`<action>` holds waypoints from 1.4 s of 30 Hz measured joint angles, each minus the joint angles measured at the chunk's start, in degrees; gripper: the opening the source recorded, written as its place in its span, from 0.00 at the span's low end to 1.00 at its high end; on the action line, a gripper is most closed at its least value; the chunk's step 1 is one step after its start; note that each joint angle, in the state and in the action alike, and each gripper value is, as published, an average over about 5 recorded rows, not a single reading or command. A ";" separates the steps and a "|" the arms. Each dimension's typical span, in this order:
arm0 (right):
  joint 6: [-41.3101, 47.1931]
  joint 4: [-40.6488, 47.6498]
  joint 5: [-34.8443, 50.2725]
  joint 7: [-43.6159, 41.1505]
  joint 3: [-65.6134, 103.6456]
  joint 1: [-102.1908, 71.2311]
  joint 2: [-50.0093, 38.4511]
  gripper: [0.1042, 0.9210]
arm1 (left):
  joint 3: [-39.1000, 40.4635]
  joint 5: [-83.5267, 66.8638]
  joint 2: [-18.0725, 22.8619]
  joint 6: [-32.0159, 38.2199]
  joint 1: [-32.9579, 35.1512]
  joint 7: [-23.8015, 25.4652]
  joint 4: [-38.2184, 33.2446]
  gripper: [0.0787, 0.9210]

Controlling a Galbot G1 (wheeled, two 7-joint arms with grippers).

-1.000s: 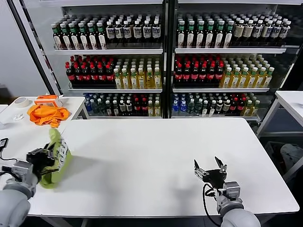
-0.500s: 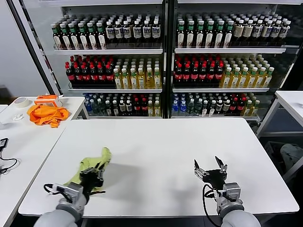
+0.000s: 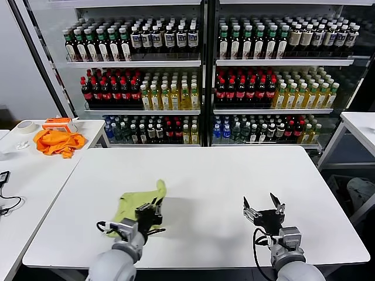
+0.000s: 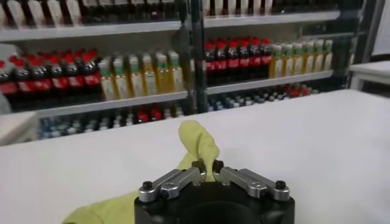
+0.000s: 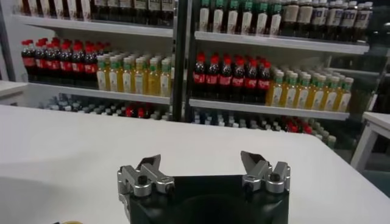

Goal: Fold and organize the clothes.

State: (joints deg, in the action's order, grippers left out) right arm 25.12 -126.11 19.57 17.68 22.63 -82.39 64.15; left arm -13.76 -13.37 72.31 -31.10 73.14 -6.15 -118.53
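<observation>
The lime yellow-green T-shirt (image 3: pixel 136 201) lies bunched on the white table (image 3: pixel 199 175) near its front left part. My left gripper (image 3: pixel 151 212) is shut on a fold of the shirt; in the left wrist view that pinched fold (image 4: pixel 198 141) stands up between the closed fingertips of the left gripper (image 4: pixel 208 167), and more of the shirt trails low beside the wrist. My right gripper (image 3: pixel 262 206) hovers open over the front right of the table, nothing between its fingers. In the right wrist view the right gripper (image 5: pixel 201 165) shows its jaws wide apart above bare tabletop.
A bright orange cloth (image 3: pixel 57 141), a tape roll (image 3: pixel 26 126) and an orange box (image 3: pixel 58 123) lie on a side table at the far left. Shelves of bottles (image 3: pixel 205 82) stand behind the table. Another white table (image 3: pixel 360 126) edges in at the right.
My left gripper has swung the T-shirt from the table's left edge rightward onto the front left of the table. The right gripper has barely moved.
</observation>
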 measured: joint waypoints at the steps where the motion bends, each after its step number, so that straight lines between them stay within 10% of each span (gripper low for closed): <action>1: 0.05 -0.14 -0.05 0.08 0.11 -0.12 0.02 0.88 | 0.59 -0.29 0.41 -0.02 -0.58 -0.20 0.49 0.03; 9: 0.40 -0.72 -0.10 0.54 0.94 -0.16 -0.05 0.88 | 4.32 -4.10 1.90 -0.16 -3.91 -1.60 2.44 0.10; 32: 3.59 4.50 15.18 -1.31 -8.57 8.13 0.96 0.88 | -10.75 -2.56 -10.25 13.17 1.63 2.31 -2.61 0.86; 42: 6.17 9.62 22.75 1.54 -17.30 14.36 1.95 0.88 | -13.55 -0.32 -11.77 15.68 4.49 3.59 -2.02 0.88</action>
State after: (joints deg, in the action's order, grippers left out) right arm 31.29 -116.49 42.32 19.22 5.33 -68.04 66.10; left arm -27.31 -13.69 60.53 -15.43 77.63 -2.56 -120.55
